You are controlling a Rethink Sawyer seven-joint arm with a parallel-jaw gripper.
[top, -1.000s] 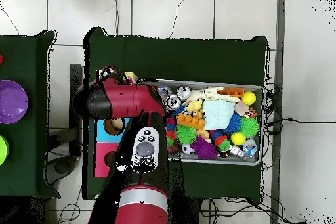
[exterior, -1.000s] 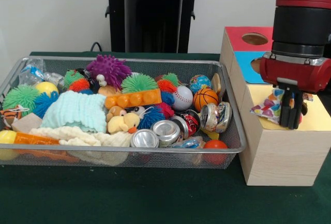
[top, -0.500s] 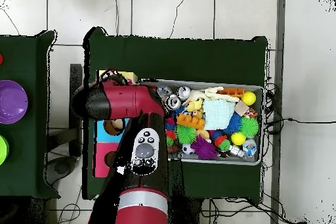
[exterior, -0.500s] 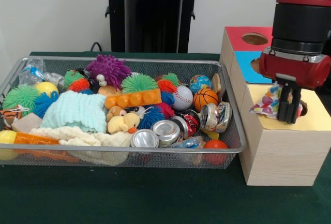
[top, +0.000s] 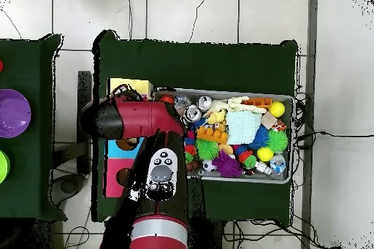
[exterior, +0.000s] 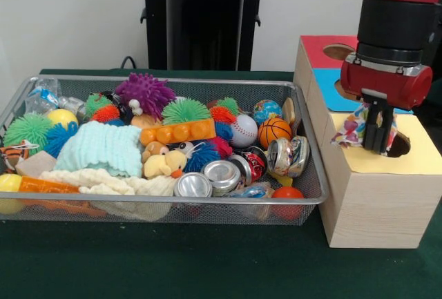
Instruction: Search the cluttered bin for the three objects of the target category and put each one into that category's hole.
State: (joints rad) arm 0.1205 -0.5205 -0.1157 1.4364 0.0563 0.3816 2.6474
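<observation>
- Step in hand, as I judge it: delivery. The gripper (exterior: 377,132) hangs over the yellow top of the wooden box (exterior: 376,199) at the right of the front view, its jaws closed narrow on a wrinkly soft bundle (exterior: 349,130), whitish with coloured patches, which bulges out to the left of the fingers.
- The hole (exterior: 397,146) shows as a dark crescent just right of the gripper and partly behind it. The bundle sits beside the opening, toward the box's left edge, not squarely over it.
- Next move, by my reading: bring the bundle over the dark opening, then open the jaws so it drops through. Soft and crumpled, it may catch on the rim.
- Room: the yellow top is bare around the hole, but the bundle's left end is near the box's left edge; released there it could slide off toward the wire mesh bin (exterior: 304,195).
- The bin fills the left and middle of the front view, packed with spiky rubber balls (exterior: 145,93), crushed cans (exterior: 222,175), a baseball (exterior: 243,130) and a mint knitted cloth (exterior: 100,148). I cannot pick out another bundle in it.
- The overhead view shows the red arm (top: 139,118) covering the boxes at centre left; a yellow corner (top: 130,87) shows above it, blue and pink below.
</observation>
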